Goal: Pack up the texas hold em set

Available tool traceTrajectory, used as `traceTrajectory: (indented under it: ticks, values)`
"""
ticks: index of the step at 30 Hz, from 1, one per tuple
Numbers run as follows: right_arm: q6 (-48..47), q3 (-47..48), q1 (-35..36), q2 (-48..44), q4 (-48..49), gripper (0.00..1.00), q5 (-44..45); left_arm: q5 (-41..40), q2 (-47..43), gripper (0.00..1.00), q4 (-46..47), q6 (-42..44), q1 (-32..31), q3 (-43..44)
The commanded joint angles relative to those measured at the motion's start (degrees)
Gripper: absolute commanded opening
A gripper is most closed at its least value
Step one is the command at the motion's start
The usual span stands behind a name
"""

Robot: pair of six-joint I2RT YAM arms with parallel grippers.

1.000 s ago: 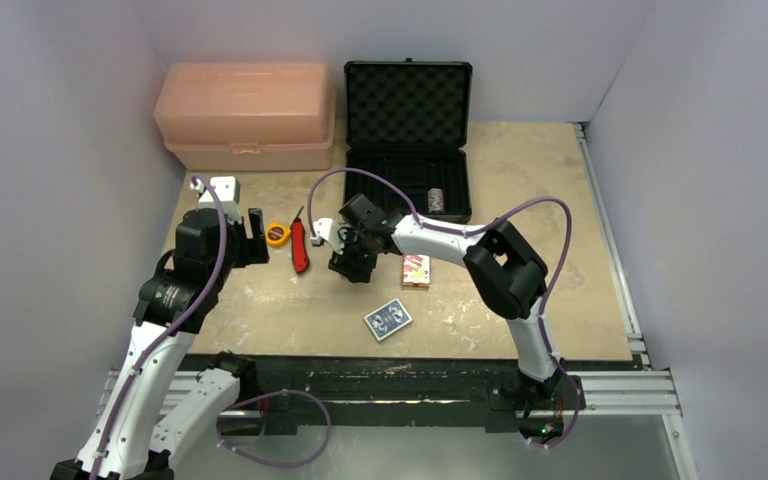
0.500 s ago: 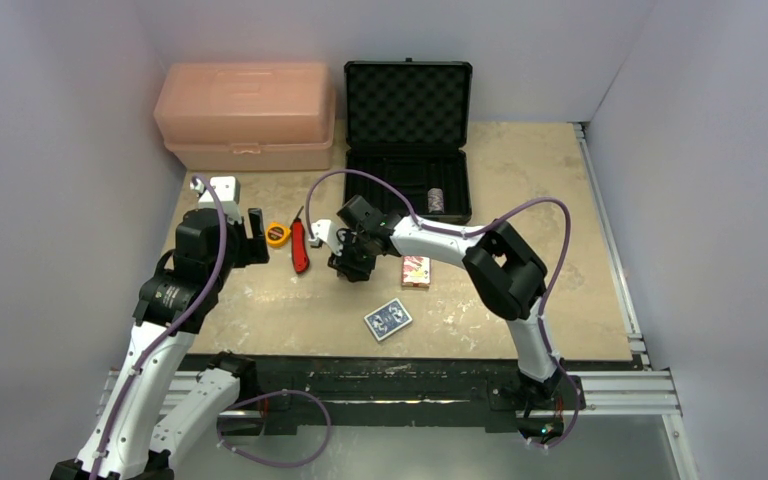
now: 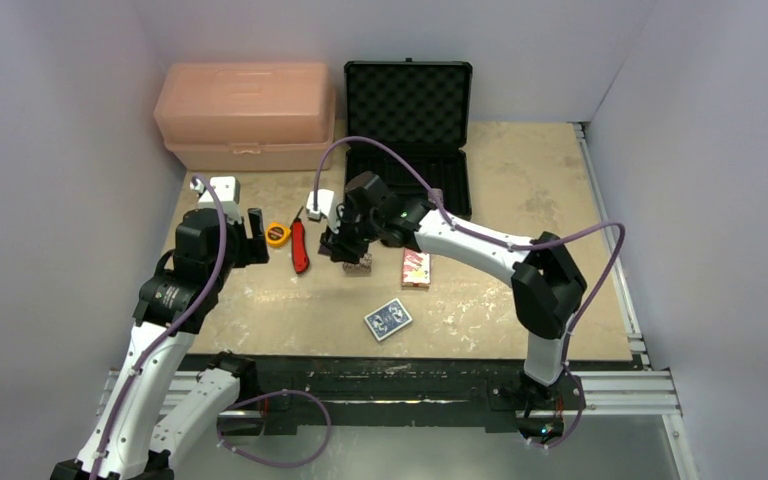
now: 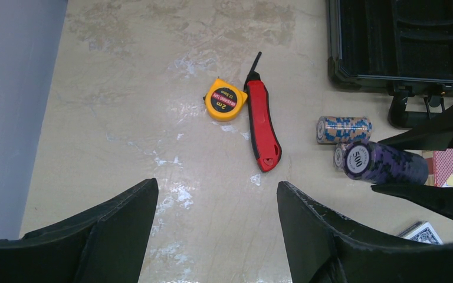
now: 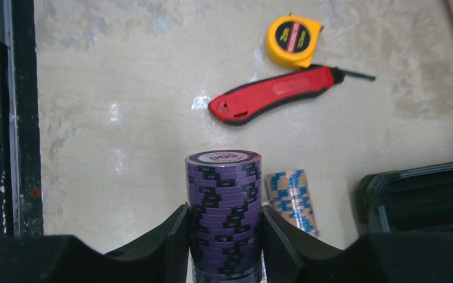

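Right gripper (image 5: 224, 210) clamps a purple chip stack (image 5: 224, 174); a blue stack (image 5: 289, 199) lies just beside it. Left gripper (image 4: 216, 184) gapes wide, empty.

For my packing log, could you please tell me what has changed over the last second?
The right gripper, clamped on the purple chip stack, seems to have lifted and shifted slightly toward the black case, its elbow swinging out to the right. The left gripper, red deck, blue deck, red knife, tape measure and pink box stayed put.
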Motion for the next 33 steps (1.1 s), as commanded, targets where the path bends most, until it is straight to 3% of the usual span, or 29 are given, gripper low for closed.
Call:
traceTrajectory:
  ticks: [1,11,17,20,22,26,33]
  values:
    - [4.4,0.9,0.3,-4.6,8.9,0.0,1.4,-0.4,-0.6,0.73,1.1,-0.4,-0.2,1.8]
    - [15.8,2.1,-0.6,-5.0,16.5,0.0,21.9,0.3,-0.4,0.73,1.2,-0.5,-0.2,1.8]
    - [25.1,4.0,-4.8,-4.4,16.9,0.0,32.8,1.1,0.0,0.73,1.2,-0.6,-0.2,1.8]
    - [31.1,7.8,-8.6,-1.9,12.1,0.0,35.2,3.3,0.8,0.72,1.4,-0.6,-0.2,1.5]
    - [34.7,10.9,-11.6,0.1,8.1,0.0,35.1,9.0,2.3,0.71,2.1,-0.5,-0.3,1.2]
    - [38.6,14.3,-16.1,2.7,3.6,0.0,36.9,16.8,8.2,0.67,-3.4,-6.5,-0.9,2.6]
    - [43.0,20.9,-21.5,7.4,-2.3,0.0,38.1,18.1,9.5,0.65,-7.2,-14.2,-10.8,-2.5]
